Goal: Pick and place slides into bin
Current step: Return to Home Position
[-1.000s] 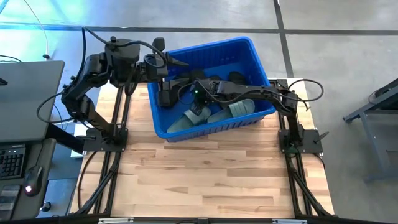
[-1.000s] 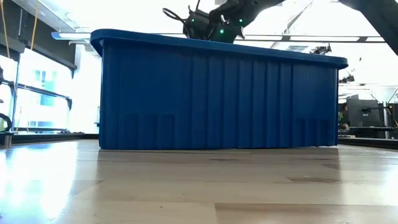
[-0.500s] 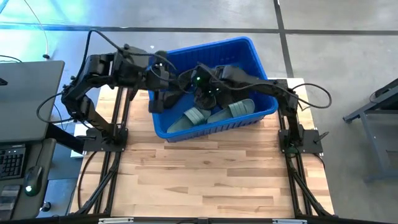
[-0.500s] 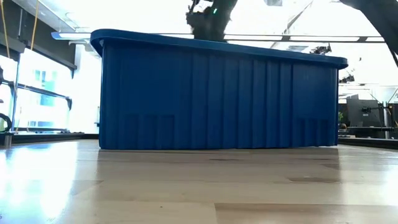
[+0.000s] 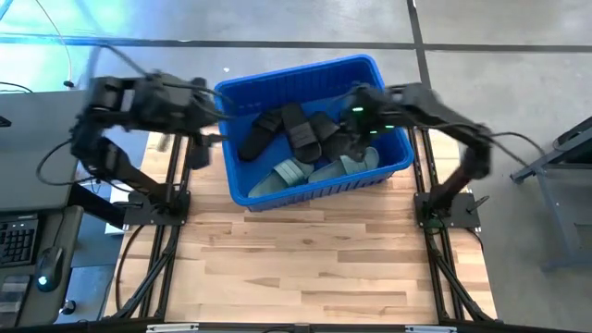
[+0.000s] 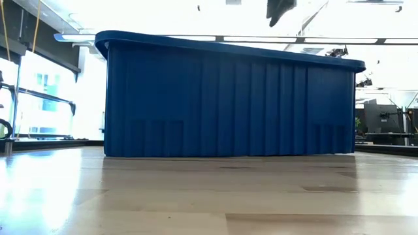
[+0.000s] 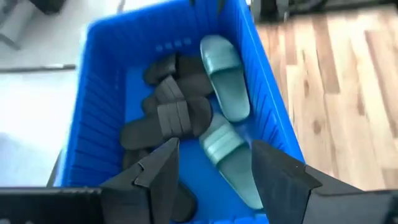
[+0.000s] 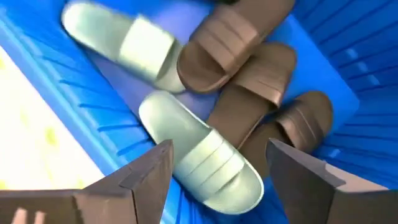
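The blue bin (image 5: 305,70) stands at the table's far middle and fills the low view (image 6: 228,104). Inside it lie two sage green slides (image 5: 287,176) (image 5: 356,162) near its near wall and several black slides (image 5: 298,129) behind them, partly piled on one another. My left gripper (image 5: 211,137) hangs just outside the bin's left wall; its wrist view shows it open and empty (image 7: 214,168). My right gripper (image 5: 351,129) hangs over the bin's right part, above the slides, open and empty (image 8: 217,168).
The bin takes up the far half of the wooden tabletop (image 5: 305,259); the near half lies in front of it. A dark desk with a keyboard (image 5: 18,240) stands left of the table. Both arm bases (image 5: 153,203) (image 5: 449,208) sit at the table's side edges.
My left gripper has drawn back from over the bin toward the table's left edge, clear of the bin's left wall. My right gripper has gone up and toward the table's right edge, from the bin's middle to its right part. The black slides under the arms now show.
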Tool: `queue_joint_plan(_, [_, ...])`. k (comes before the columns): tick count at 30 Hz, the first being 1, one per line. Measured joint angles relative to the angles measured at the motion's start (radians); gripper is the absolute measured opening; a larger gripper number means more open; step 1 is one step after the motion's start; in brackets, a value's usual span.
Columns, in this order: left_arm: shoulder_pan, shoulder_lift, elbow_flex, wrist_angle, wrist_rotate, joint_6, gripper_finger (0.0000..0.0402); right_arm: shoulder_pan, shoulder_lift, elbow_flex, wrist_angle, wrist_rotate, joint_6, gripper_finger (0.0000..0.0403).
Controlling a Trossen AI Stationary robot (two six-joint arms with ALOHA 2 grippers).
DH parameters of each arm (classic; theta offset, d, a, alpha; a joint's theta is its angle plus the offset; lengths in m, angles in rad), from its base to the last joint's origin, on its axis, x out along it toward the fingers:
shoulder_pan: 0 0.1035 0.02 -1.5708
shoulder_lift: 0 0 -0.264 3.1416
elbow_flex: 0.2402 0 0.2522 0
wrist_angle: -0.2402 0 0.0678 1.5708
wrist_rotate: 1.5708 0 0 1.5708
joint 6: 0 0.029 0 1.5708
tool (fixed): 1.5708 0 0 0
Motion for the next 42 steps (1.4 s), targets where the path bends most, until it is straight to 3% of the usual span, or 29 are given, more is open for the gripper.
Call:
queue_joint_plan(5, [-0.002, -0.118, -0.024, 0.006, -0.013, 0.007, 0.0184, 0.0, -0.292, -0.236, 0.189, 0.01, 0.105, 0.0245])
queue_joint_plan(9, [-0.002, -0.222, -0.147, 0.051, -0.039, 0.012, 0.0184, 0.013, -0.532, -0.508, 0.434, -0.039, 0.134, 0.0245])
queue_joint_plan(17, [-0.002, -0.539, -0.714, 0.508, 0.05, 0.031, 0.0184, 0.012, -0.941, -0.972, 0.738, -0.042, 0.271, 0.0245])
queue_joint_plan(23, [-0.002, -0.796, -1.117, 0.851, 0.079, -0.007, 0.0184, 0.011, -1.124, -1.189, 0.736, -0.014, 0.45, 0.0245])
queue_joint_plan(28, [-0.002, -0.966, -1.37, 1.048, 0.092, -0.038, 0.0184, 0.011, -1.253, -1.352, 1.011, -0.126, 0.368, 0.0245])
queue_joint_plan(31, [-0.001, -1.04, -1.491, 1.146, 0.093, -0.037, 0.0184, 0.011, -1.334, -1.468, 1.208, -0.166, 0.317, 0.0245])
queue_joint_plan(36, [0.0, -1.121, -1.647, 1.275, 0.078, -0.035, 0.0184, 0.011, -1.457, -1.657, 1.431, -0.206, 0.368, 0.0245])
queue_joint_plan(42, [0.0, -1.182, -1.772, 1.443, 0.062, -0.037, 0.0184, 0.011, -1.566, -1.744, 1.478, -0.141, 0.388, 0.0245])
